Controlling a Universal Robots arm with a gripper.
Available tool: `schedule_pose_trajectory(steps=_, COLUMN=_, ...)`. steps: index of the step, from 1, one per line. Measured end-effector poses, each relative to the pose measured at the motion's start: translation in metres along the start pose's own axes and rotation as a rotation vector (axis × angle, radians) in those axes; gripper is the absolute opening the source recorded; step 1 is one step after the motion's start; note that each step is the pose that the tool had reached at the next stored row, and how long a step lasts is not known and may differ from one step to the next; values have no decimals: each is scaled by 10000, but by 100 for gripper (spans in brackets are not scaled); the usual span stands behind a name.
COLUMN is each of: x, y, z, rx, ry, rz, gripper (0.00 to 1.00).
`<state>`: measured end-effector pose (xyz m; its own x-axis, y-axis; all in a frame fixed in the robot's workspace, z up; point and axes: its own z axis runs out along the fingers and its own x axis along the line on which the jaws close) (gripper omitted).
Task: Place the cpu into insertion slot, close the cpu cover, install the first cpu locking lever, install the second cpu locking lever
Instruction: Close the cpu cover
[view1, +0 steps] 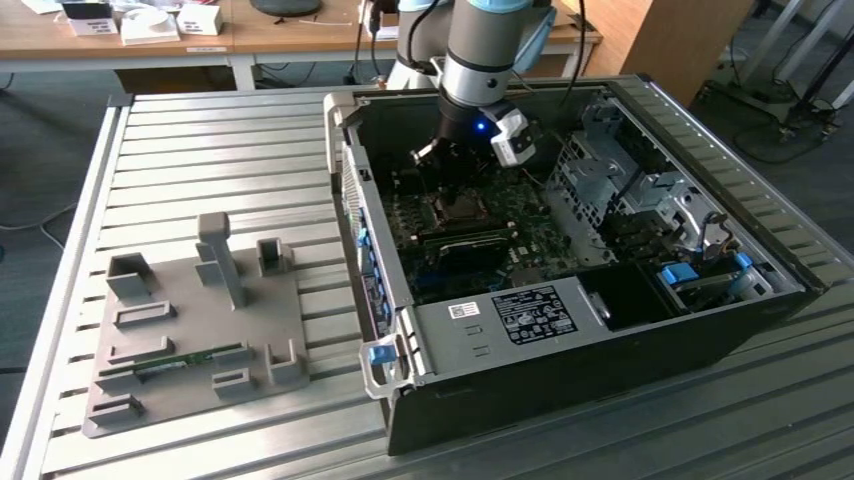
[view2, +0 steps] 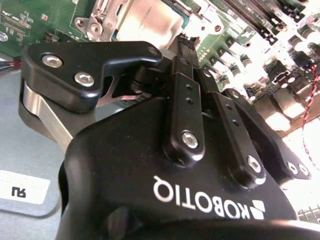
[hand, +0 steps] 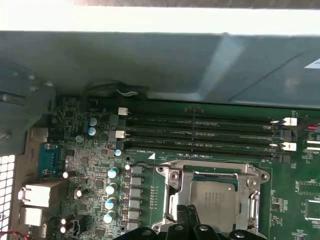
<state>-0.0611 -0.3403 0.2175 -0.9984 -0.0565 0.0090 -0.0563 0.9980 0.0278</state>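
cpu (hand: 214, 200): seated within the insertion slot (view1: 463, 208).
cpu cover (hand: 210, 169): laid flat around it.
hand (view2: 187, 44): fingers closed together, nothing gripped, at the cover's edge.

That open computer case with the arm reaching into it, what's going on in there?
A robot arm is working inside the black computer case, which lies open on a slatted metal table. In the first wrist view its hand sits at the edge of the silvery cpu cover. The cover appears to be down, and the cpu shows through its window, already seated on the motherboard.
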Motion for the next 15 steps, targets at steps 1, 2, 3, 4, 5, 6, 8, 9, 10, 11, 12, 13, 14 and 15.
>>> schedule_pose_trajectory(steps=1, x=5, y=0, z=9, rx=0, ry=-1, rz=0, gripper=11)
schedule_pose_trajectory(steps=2, x=9, y=0, z=18, rx=0, ry=-1, rz=0, gripper=11)
schedule_pose_trajectory(steps=3, x=15, y=0, z=28, rx=0, ry=-1, rz=-1, gripper=11)
schedule_pose_trajectory(steps=4, x=20, y=0, z=36, rx=0, ry=-2, rz=0, gripper=11)
schedule_pose_trajectory(steps=5, x=26, y=0, z=43, rx=1, ry=-1, rz=0, gripper=11)
schedule_pose_trajectory(steps=6, x=31, y=0, z=50, rx=1, ry=-1, rz=0, gripper=11)
schedule_pose_trajectory(steps=8, x=34, y=0, z=55, rx=3, ry=0, rz=-1, gripper=11)
schedule_pose_trajectory(steps=9, x=34, y=0, z=55, rx=4, ry=0, rz=-1, gripper=11)
schedule_pose_trajectory(steps=10, x=34, y=0, z=56, rx=3, ry=0, rz=-2, gripper=11)
schedule_pose_trajectory(steps=11, x=34, y=0, z=56, rx=2, ry=-1, rz=-1, gripper=11)
schedule_pose_trajectory(steps=12, x=34, y=0, z=58, rx=0, ry=-2, rz=0, gripper=11)
schedule_pose_trajectory(steps=13, x=34, y=1, z=65, rx=-3, ry=-4, rz=0, gripper=11)
schedule_pose_trajectory(steps=14, x=35, y=0, z=73, rx=-2, ry=-3, rz=0, gripper=11)
schedule_pose_trajectory(steps=15, x=36, y=0, z=81, rx=0, ry=-2, rz=0, gripper=11)
